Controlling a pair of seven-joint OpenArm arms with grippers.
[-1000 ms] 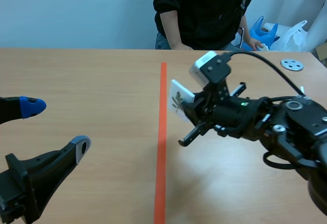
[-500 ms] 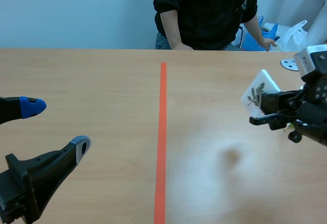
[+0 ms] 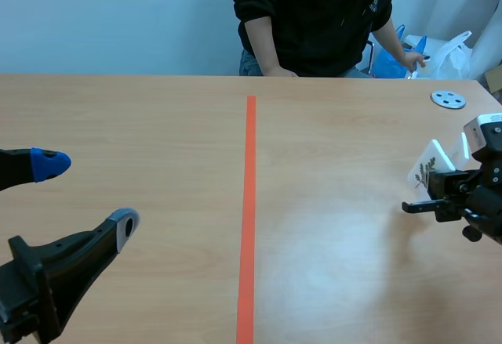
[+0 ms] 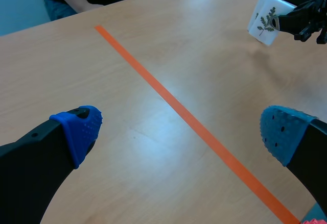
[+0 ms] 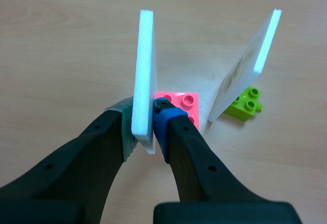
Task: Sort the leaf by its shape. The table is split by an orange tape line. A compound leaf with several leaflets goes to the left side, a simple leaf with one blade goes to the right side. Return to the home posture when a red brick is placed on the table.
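Note:
My right gripper (image 3: 436, 193) is shut on a white card (image 3: 429, 169) printed with a sprig of several small leaflets, and holds it low over the table's far right side. In the right wrist view the card (image 5: 144, 76) stands edge-on between the fingers (image 5: 164, 113). A pink brick (image 5: 184, 104) lies just past them. Beside it a second white card (image 5: 246, 66) leans on a green brick (image 5: 244, 104). My left gripper (image 3: 85, 195) is open at the near left, nothing between its blue pads (image 4: 77, 127). The left wrist view shows the held card (image 4: 265, 18) far ahead.
The orange tape line (image 3: 249, 203) runs down the table's middle. A grey disc (image 3: 448, 99) lies at the back right. A person in black (image 3: 314, 15) sits across the table, one hand at the plastic bags (image 3: 439, 54) beyond the right corner.
My right arm has swung from beside the tape line out to the far right and lowered, carrying the card. The left arm has not moved. The person's hand reached toward the bags.

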